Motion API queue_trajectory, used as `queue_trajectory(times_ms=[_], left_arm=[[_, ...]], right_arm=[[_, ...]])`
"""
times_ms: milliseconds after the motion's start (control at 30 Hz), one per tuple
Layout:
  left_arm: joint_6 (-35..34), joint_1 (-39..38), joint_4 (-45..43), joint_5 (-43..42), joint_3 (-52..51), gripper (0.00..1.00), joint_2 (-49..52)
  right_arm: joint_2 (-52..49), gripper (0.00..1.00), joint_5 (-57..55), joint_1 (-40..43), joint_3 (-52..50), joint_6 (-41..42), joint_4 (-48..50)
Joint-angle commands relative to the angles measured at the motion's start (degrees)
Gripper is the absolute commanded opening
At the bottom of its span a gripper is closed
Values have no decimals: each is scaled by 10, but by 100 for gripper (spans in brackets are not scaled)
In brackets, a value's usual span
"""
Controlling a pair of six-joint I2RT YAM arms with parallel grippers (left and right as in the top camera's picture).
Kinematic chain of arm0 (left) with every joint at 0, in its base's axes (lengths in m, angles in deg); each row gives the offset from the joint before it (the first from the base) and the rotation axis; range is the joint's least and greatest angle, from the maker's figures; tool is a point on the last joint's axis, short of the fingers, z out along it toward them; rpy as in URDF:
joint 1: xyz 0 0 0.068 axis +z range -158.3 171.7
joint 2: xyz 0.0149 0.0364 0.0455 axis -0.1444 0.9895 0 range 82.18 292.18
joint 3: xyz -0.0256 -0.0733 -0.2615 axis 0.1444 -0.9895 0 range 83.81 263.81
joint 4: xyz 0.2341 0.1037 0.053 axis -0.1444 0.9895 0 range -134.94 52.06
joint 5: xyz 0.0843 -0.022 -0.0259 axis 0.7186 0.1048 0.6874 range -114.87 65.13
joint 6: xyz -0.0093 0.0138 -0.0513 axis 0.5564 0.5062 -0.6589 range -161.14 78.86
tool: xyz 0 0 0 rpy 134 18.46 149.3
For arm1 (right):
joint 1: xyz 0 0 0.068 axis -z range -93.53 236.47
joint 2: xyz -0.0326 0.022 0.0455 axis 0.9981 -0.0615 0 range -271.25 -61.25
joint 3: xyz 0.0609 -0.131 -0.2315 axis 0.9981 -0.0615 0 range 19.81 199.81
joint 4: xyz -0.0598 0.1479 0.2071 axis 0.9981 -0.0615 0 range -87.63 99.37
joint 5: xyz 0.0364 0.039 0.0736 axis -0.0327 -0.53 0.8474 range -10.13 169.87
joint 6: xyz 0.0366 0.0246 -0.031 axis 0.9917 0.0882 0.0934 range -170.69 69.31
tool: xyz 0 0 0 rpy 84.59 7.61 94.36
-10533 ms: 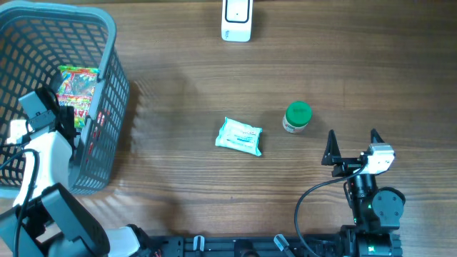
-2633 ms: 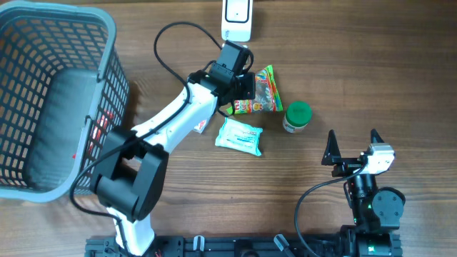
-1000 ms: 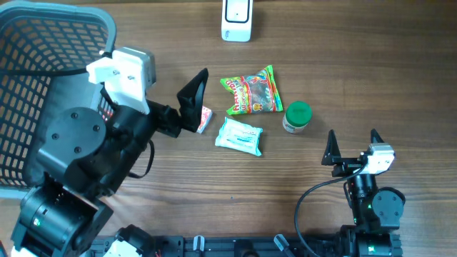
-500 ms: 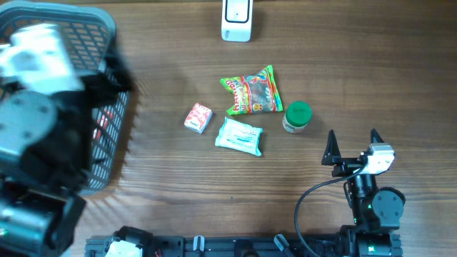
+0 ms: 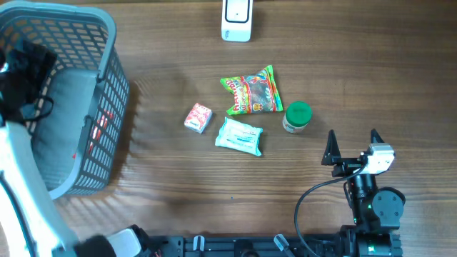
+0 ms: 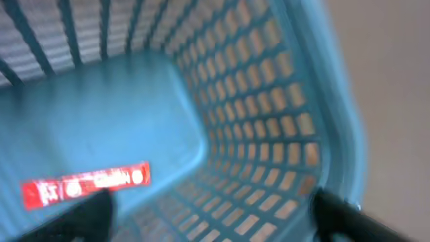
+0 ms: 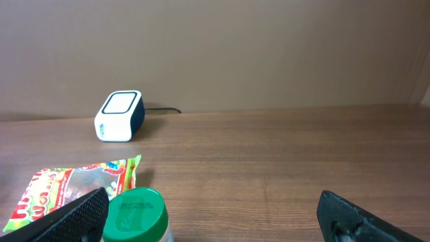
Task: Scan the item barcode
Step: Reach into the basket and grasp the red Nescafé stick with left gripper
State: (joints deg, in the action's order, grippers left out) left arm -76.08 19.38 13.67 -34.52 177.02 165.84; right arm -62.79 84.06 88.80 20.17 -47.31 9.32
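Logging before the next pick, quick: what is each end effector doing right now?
Left end effector: open, holding nothing, at the blue-grey plastic mesh basket.
Right end effector: open, holding nothing.

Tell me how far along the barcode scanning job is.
Not done yet: the green sweet bag, green-lidded jar, white wipes packet and small red box lie out by the white scanner. In hand: nothing; the left gripper hangs open inside the grey-blue plastic basket, which still holds a red packet; the right gripper rests open. Left: the red packet, though scans themselves don't show.
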Motion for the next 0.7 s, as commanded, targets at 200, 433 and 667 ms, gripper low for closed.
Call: queue_trajectory(times_ms=[200, 433, 667], left_arm=[[-356, 7, 142, 84, 2, 99, 130], [-518, -1, 153, 150, -68, 100, 146], [-558, -16, 49, 151, -181, 100, 147]], right_arm=[[3, 100, -7, -2, -1, -2, 1], [3, 100, -7, -2, -1, -3, 1], [3, 100, -7, -2, -1, -3, 1]])
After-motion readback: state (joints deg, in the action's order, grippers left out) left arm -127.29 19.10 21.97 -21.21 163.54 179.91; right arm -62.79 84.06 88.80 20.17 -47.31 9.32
